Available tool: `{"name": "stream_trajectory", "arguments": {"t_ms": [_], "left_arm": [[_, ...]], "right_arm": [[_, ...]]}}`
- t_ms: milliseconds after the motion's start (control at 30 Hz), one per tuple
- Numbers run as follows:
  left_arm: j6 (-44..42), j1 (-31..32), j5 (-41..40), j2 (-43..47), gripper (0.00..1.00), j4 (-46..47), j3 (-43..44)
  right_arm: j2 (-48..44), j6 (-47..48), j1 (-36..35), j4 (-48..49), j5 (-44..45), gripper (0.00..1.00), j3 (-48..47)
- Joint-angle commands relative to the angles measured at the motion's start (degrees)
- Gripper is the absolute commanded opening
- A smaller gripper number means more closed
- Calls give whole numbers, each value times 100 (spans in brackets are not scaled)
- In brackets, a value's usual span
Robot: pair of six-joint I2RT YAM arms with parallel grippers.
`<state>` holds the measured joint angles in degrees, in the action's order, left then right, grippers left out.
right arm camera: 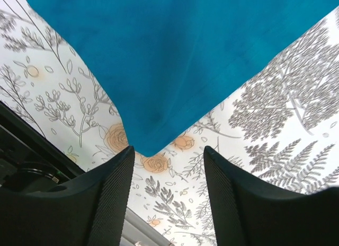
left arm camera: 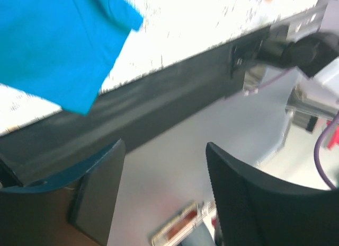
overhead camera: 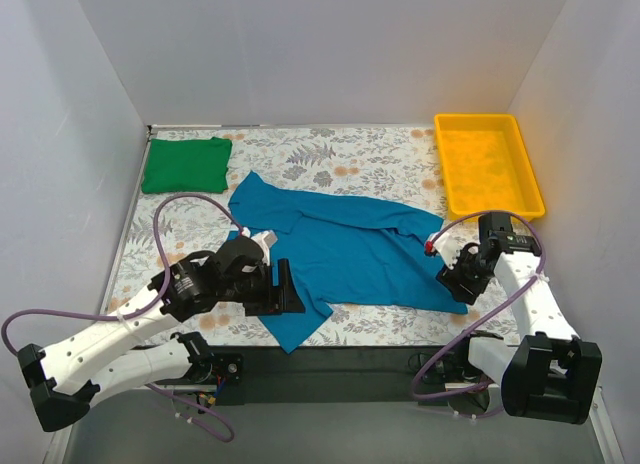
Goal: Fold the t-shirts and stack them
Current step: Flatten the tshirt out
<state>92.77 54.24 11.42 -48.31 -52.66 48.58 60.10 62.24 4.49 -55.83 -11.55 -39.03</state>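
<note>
The teal-blue t-shirt (overhead camera: 345,249) lies spread out and rumpled in the middle of the floral table cover. The bright green t-shirt (overhead camera: 187,164) lies folded at the back left corner. My left gripper (overhead camera: 287,290) is open and empty over the teal shirt's near-left part. In the blurred left wrist view the gripper (left arm camera: 164,193) points past the table's front edge, with a corner of the teal shirt (left arm camera: 53,44) at the upper left. My right gripper (overhead camera: 452,280) is open and empty. It hovers just short of the teal shirt's near-right corner (right arm camera: 175,71), with both fingertips (right arm camera: 114,187) over bare cloth cover.
A yellow plastic tray (overhead camera: 522,169) stands at the back right. The table's dark front edge (left arm camera: 159,103) runs just below the left gripper. White walls close in the left, back and right sides.
</note>
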Motion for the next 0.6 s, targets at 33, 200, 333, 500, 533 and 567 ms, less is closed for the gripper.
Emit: {"name": "stream_trajectory", "arguments": {"t_ms": [33, 200, 333, 500, 533, 567], "left_arm": [[-565, 25, -1261, 6, 73, 290, 363], [-1085, -1, -2125, -186, 94, 827, 433], [-1612, -211, -2408, -441, 98, 1258, 495], [-2245, -1028, -1917, -802, 98, 1759, 399], [-2316, -1168, -1811, -820, 98, 1820, 355], [-2377, -1431, -1723, -837, 98, 1969, 302]], "right_arm": [[239, 61, 25, -279, -926, 64, -596], [502, -159, 17, -279, -1656, 66, -878], [652, -247, -1, -244, -2070, 67, -1028], [732, -326, -45, -147, -2395, 67, -1151], [732, -379, -54, -121, -2422, 67, -1160], [723, -414, -71, -95, -2483, 67, -1160]]}}
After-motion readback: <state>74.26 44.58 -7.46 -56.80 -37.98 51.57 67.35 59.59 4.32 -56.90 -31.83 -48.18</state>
